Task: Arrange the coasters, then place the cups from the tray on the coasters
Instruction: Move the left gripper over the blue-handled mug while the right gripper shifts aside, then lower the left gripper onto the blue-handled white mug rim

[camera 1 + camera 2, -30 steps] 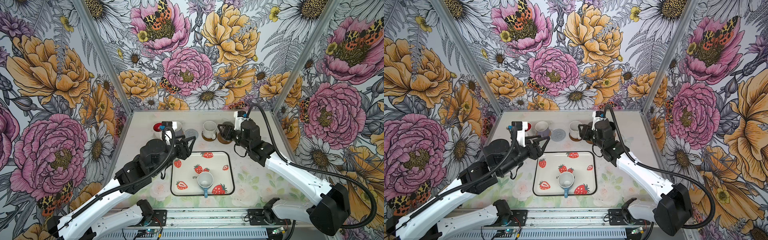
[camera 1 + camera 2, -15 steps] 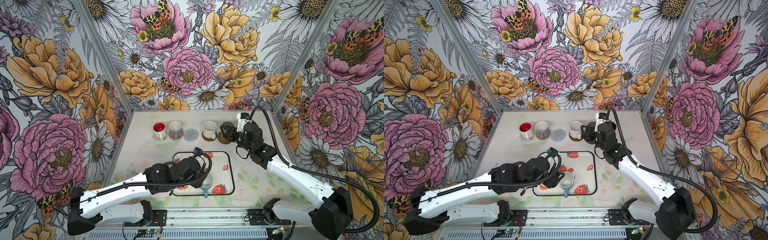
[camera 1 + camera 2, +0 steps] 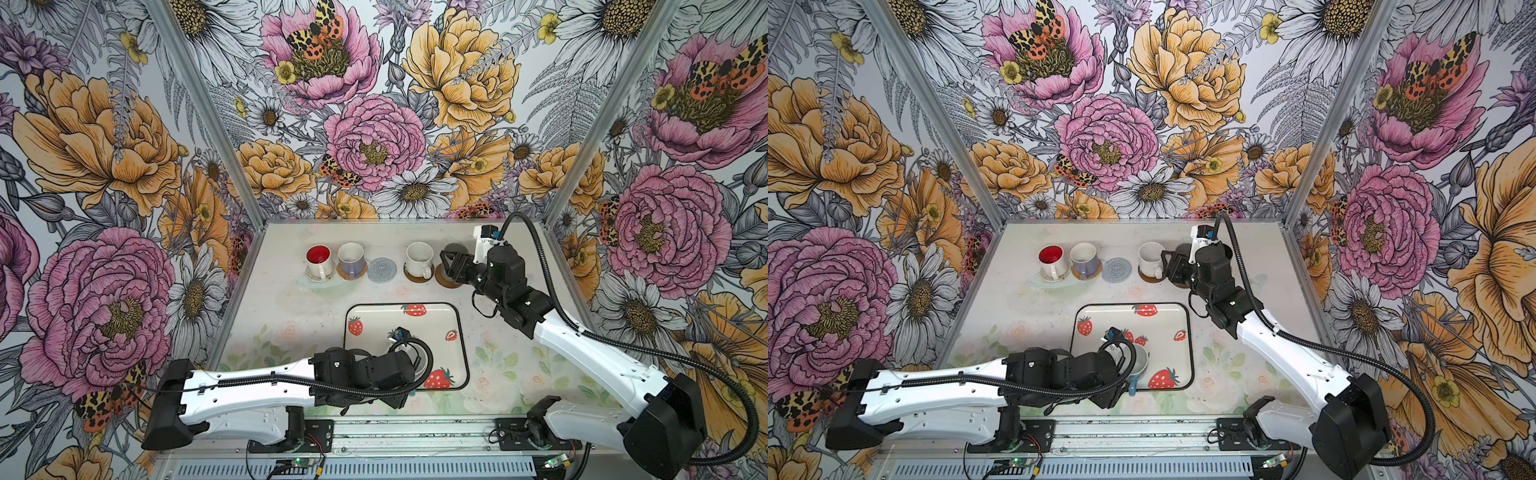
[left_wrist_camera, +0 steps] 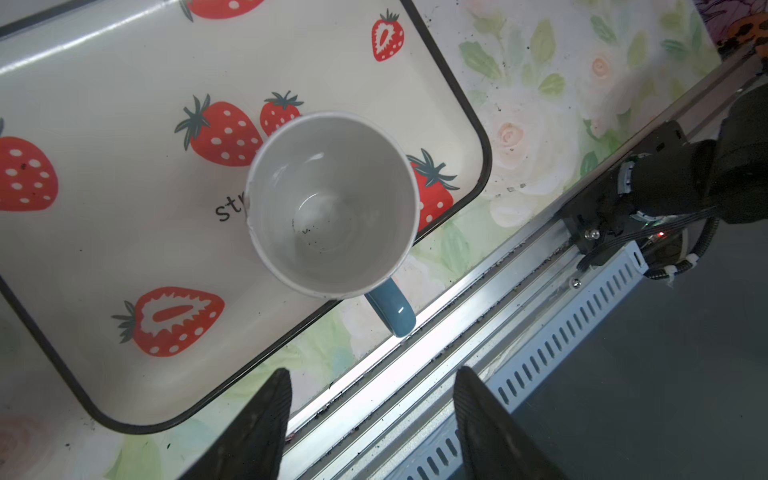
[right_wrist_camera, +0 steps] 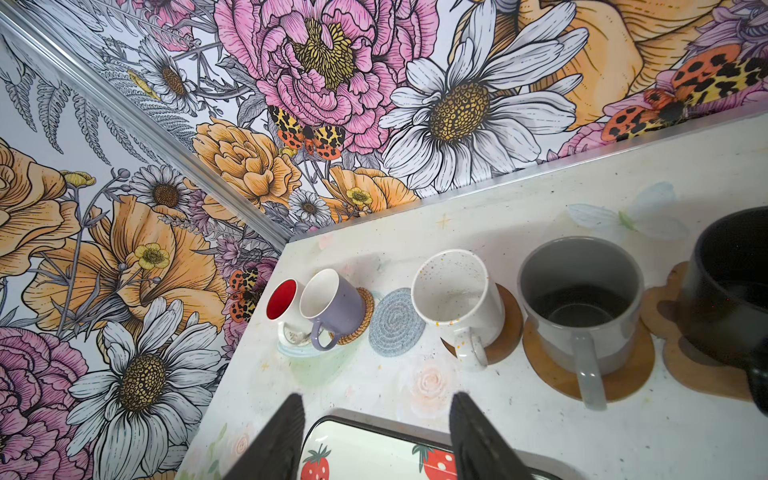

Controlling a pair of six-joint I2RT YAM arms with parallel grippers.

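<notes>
Left jaws: spread apart with nothing between them; the left gripper (image 4: 370,419) hangs over the table's front edge, near the mug's handle but not touching it.
Right jaws: spread apart and empty; the right gripper (image 5: 374,436) sits above the table (image 3: 291,316), between the tray's far rim and the row of mugs.
Light blue mug (image 4: 332,203): upright on the tray, close to its front rim, with its blue handle jutting out over that rim.
Tray (image 3: 415,328): front centre of the table; the light blue mug is the one cup on it.
Grey woven coaster (image 5: 397,322): bare, in the middle of the back row.
To one side of it: lilac mug (image 5: 332,307) on the tan woven coaster (image 5: 363,316), then the red-lined white mug (image 5: 282,299) on the clear beaded coaster (image 5: 299,351).
To the other side: speckled white mug (image 5: 457,295) on a brown disc (image 5: 509,328), grey mug (image 5: 582,299) on a second brown disc (image 5: 615,382), and black mug (image 5: 731,282) on the paw-shaped coaster (image 5: 681,357).
</notes>
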